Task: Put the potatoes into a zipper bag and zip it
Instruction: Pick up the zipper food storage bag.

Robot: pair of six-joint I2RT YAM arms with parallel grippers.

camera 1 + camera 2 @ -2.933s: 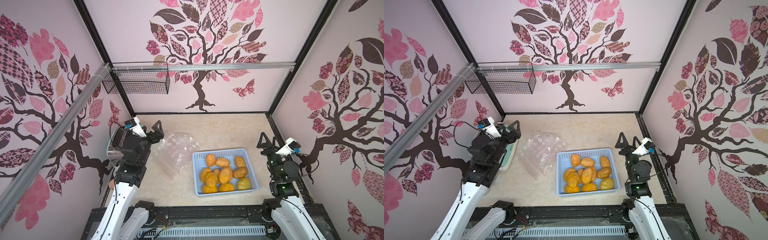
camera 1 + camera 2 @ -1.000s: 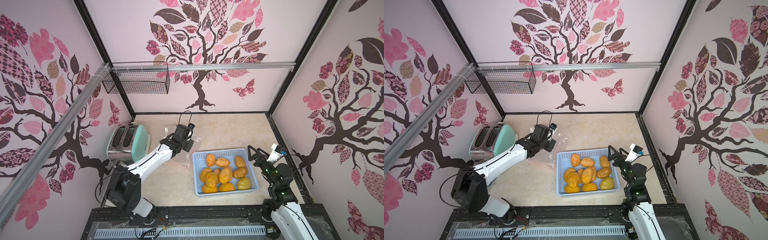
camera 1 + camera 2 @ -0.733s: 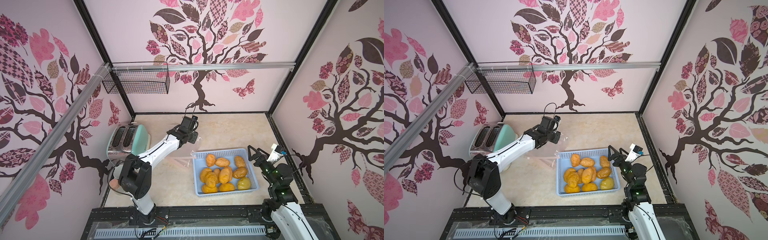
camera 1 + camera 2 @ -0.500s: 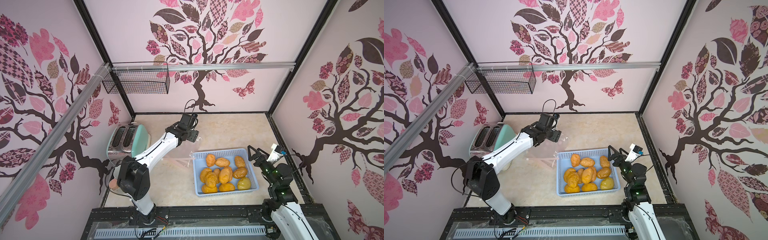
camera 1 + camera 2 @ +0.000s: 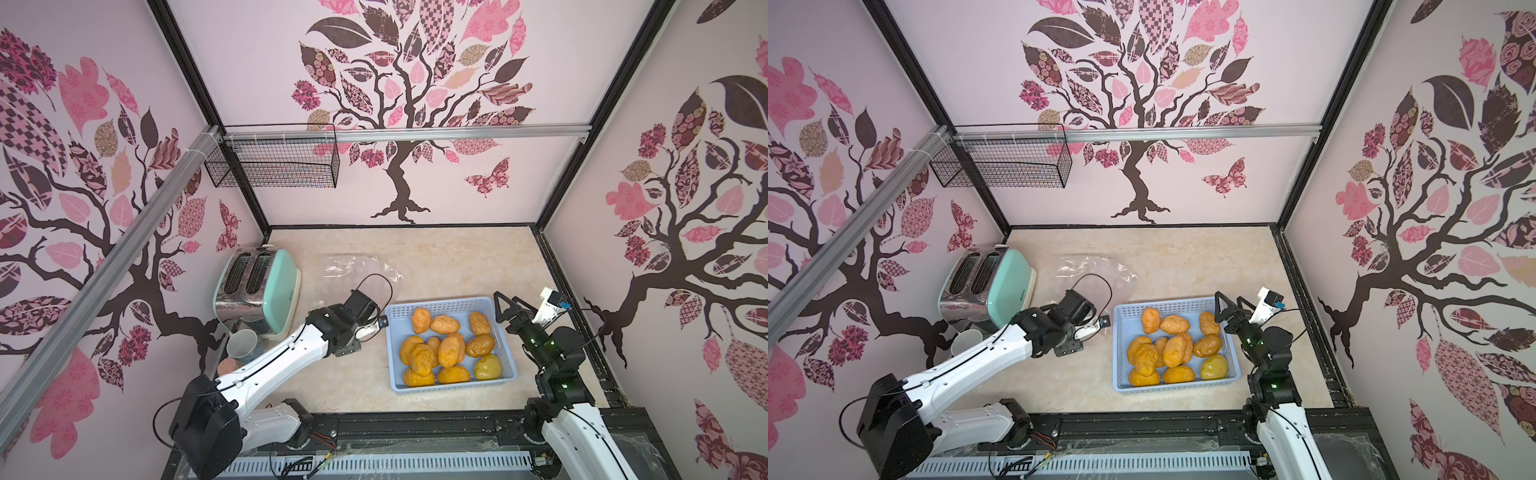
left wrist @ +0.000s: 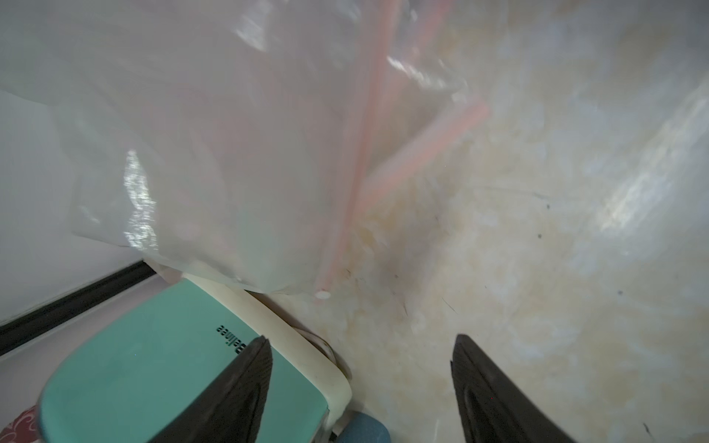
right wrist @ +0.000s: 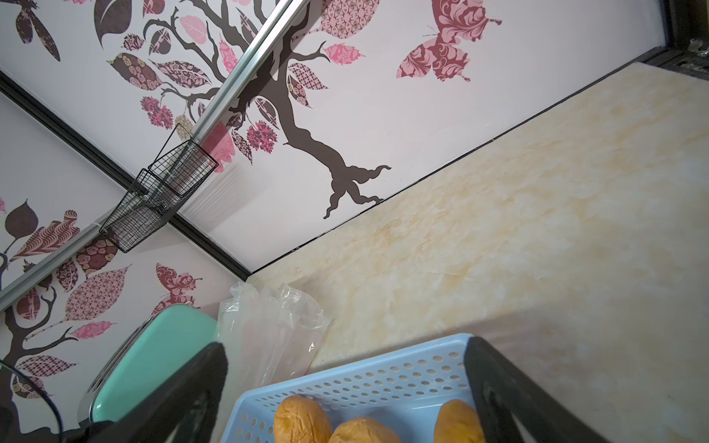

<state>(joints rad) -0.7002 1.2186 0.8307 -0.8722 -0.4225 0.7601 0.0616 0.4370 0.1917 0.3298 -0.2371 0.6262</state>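
Observation:
Several wrinkled orange-brown potatoes (image 5: pixel 444 345) (image 5: pixel 1173 345) and a smoother yellow-green one (image 5: pixel 488 366) fill a light blue perforated basket (image 5: pixel 440 300) (image 5: pixel 1167 302). The clear zipper bag (image 5: pixel 357 270) (image 5: pixel 1092 268) lies crumpled behind the basket, beside the toaster. Its pink zip strip (image 6: pixel 360 153) shows in the left wrist view. My left gripper (image 5: pixel 360 300) (image 5: pixel 1075 302) (image 6: pixel 360 339) is open and empty, just short of the bag. My right gripper (image 5: pixel 509 305) (image 5: pixel 1229 305) (image 7: pixel 347 351) hangs open above the basket's far right corner, holding nothing.
A mint and chrome toaster (image 5: pixel 266 291) stands at the left. A grey-blue cup (image 5: pixel 243 343) and a pinkish round fruit (image 5: pixel 227 365) sit in front of it. A black wire basket (image 5: pixel 274 162) hangs on the back wall's rail.
My left gripper carried the bag toward the back, opened and let it go. It then drew back toward the front. The right arm has come down and a little left, toward the basket.

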